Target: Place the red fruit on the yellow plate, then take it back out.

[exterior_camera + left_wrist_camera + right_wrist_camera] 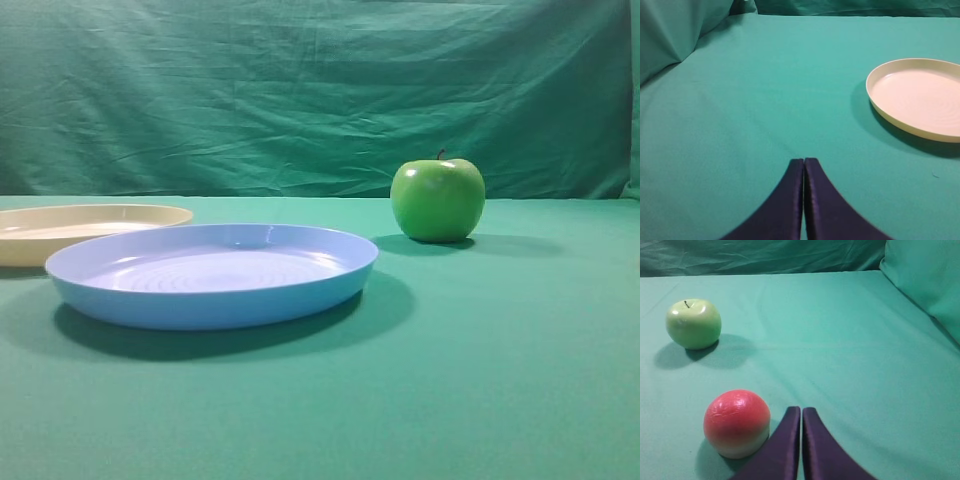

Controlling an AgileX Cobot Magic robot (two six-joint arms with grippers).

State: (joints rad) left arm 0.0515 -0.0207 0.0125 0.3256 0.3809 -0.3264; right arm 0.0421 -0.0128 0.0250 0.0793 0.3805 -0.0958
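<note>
The red fruit [736, 423] rests on the green cloth in the right wrist view, red all over. My right gripper [801, 410] is shut and empty, its dark fingers just right of the fruit. The yellow plate [60, 232] lies at the far left of the exterior view, behind the blue plate, with nothing on it; its rim [875, 103] shows at the right of the left wrist view. My left gripper [804, 161] is shut and empty over bare cloth, well left of the plate. Neither gripper nor the red fruit shows in the exterior view.
A light blue plate [212, 275] sits in the left middle of the exterior view. A glossy green apple [438, 198] with a stem stands behind it to the right, and the green apple [693, 323] is beyond the red fruit. Green cloth backdrop [320, 90] hangs behind.
</note>
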